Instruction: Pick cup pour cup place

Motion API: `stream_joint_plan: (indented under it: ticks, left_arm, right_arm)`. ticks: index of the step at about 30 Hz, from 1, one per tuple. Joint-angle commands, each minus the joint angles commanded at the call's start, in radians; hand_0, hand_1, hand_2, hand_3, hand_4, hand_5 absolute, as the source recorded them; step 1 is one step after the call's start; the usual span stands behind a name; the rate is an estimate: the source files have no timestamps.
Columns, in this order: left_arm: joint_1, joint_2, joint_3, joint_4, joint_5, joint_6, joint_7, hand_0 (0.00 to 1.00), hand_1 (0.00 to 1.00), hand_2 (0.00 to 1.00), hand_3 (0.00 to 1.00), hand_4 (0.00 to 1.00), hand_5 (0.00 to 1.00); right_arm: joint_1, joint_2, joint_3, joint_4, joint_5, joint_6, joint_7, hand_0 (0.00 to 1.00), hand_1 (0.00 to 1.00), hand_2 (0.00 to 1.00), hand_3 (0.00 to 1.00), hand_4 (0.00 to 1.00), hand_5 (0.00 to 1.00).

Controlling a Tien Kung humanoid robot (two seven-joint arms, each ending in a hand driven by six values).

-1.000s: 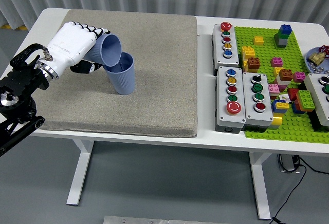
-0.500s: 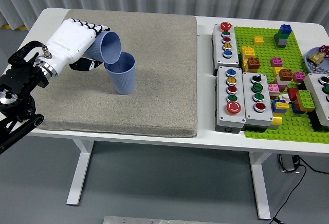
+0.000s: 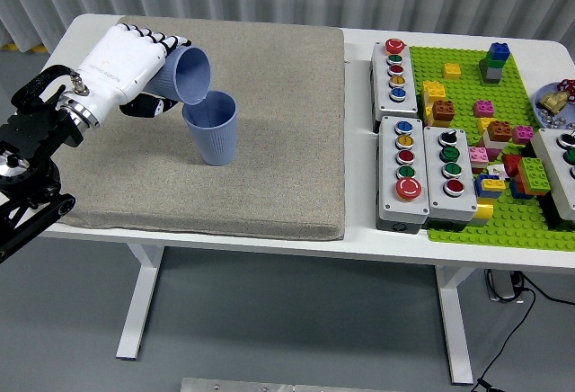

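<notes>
1. Your left arm [image 3: 36,154] reaches in over the table's left edge, toward its far left corner.
2. Your left hand [image 3: 126,73] is tilted, fingers [image 3: 160,43] curled around what it holds.
3. Your right arm is out of view.

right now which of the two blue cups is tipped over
The held cup, gripped by the left hand, is tilted mouth-down toward the standing cup, which sits upright on the mat.

The light is bright and even, coming from above. The picture is sharp. Only a soft, small shadow lies under the white table [image 3: 269,241] at its near edge.
</notes>
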Motion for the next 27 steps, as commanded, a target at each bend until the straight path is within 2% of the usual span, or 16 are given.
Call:
stream_joint_plan:
  ticks: [10,27]
  left_arm:
    - [-0.025,0.017,0.047,0.000,0.000,0.042,0.024,0.497,0.523,0.604,0.736,0.521,0.002]
    - [-0.040,0.022,0.072,0.008,0.000,0.043,0.028,0.502,0.524,0.604,0.732,0.518,0.002]
  right_arm:
    - [-0.001,0.000,-0.001,0.000,0.005,-0.001,0.001,0.747,0.711,0.764,0.618,0.199,0.166]
    - [-0.002,0.000,-0.003,0.000,0.007,-0.002,0.002,0.746,0.711,0.765,0.618,0.200,0.167]
